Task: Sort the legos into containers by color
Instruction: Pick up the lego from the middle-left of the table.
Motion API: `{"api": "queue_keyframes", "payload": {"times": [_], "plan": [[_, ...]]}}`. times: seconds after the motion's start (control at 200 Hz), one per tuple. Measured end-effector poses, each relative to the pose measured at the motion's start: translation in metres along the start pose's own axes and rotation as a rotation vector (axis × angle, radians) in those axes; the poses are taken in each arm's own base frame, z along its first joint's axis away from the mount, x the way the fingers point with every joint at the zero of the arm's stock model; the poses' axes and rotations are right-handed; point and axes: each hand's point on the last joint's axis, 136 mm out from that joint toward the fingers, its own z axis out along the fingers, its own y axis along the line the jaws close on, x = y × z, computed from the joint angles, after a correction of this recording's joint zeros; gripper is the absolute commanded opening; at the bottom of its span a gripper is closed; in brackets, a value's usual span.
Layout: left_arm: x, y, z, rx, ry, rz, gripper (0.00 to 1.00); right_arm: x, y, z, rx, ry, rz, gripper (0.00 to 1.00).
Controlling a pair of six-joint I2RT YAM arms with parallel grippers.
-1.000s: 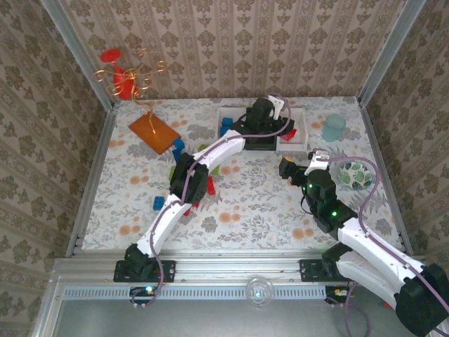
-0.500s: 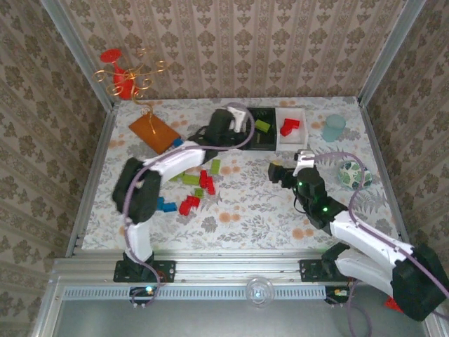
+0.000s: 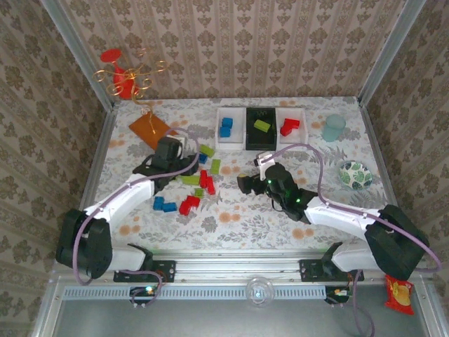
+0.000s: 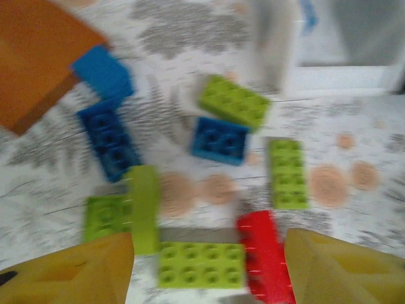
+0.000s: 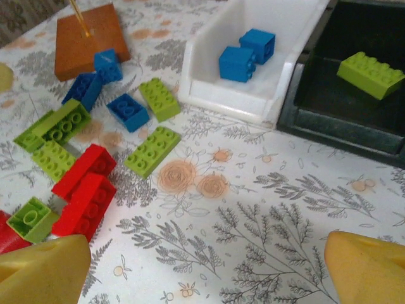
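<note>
Legos [image 3: 188, 204] — most lie loose on the floral table [image 3: 238, 219], left of centre, w/ red, blue & lime green mixed in one scatter. A few sit in the containers [image 3: 261, 112], a row at the far edge. There are two blue bricks [image 5: 247, 54] in the left white bin [image 3: 229, 142], one green brick [image 5: 370, 73] in the black bin [image 3: 259, 142] in the middle, and two red pieces [image 3: 288, 126] in the right white bin [image 3: 291, 142].

The left wrist view is blurred. It shows a red brick [image 4: 266, 253] & a green one [image 4: 201, 265] side by side on the table, in line w/ the gap of the left gripper [image 3: 189, 163]. That gripper hangs over the far-left part of the scatter, fingers [image 4: 76, 275] apart, nothing grasped.

The right gripper [image 3: 245, 184] is low, just right of the scatter. Its fingers [image 5: 38, 269] are spread wide — nothing btw them but bare table.

Further out, the orange plate [image 3: 153, 131] lies far-left of the scatter, a blue brick [image 5: 107, 63] just beside its near edge. The pale blue cup [image 3: 334, 128] stands right of the bins, and the leaf-patterned bowl [image 3: 356, 174] is nearer, by the right wall. A red stand w/ gold wire [image 3: 119, 74] sits in the far-left corner.
</note>
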Motion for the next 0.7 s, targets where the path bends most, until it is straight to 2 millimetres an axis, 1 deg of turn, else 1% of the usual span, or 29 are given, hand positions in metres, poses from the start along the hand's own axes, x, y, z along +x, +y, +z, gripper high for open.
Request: {"api": "queue_keyframes", "payload": {"times": [0.06, 0.125, 0.18, 0.27, 0.325, 0.425, 0.57, 0.7], "plan": [[0.0, 0.017, 0.002, -0.036, 0.011, -0.026, 0.65, 0.001, 0.001, 0.001, -0.006, 0.005, -0.012, 0.97], [0.002, 0.025, 0.006, -0.054, 0.033, -0.035, 0.65, 0.0, 0.002, 0.001, -0.009, 0.004, -0.019, 0.97], [0.004, 0.026, 0.012, -0.057, 0.057, -0.032, 0.65, 0.0, 0.002, 0.001, -0.009, 0.003, -0.022, 0.97], [0.01, 0.027, 0.029, -0.054, 0.114, -0.025, 0.64, -0.001, 0.002, 0.001, -0.009, 0.002, -0.027, 0.97], [0.016, 0.028, 0.04, -0.059, 0.152, -0.021, 0.62, -0.001, 0.002, 0.001, -0.008, 0.001, -0.032, 0.97], [0.026, 0.031, 0.056, -0.072, 0.202, -0.012, 0.56, -0.001, 0.001, 0.0, 0.0, 0.001, -0.041, 0.97], [0.038, 0.036, 0.072, -0.087, 0.249, -0.004, 0.5, -0.004, -0.001, -0.003, 0.007, -0.007, -0.044, 0.97], [0.041, 0.037, 0.083, -0.091, 0.272, -0.001, 0.46, -0.007, -0.002, -0.006, 0.013, -0.014, -0.046, 0.97]]}}
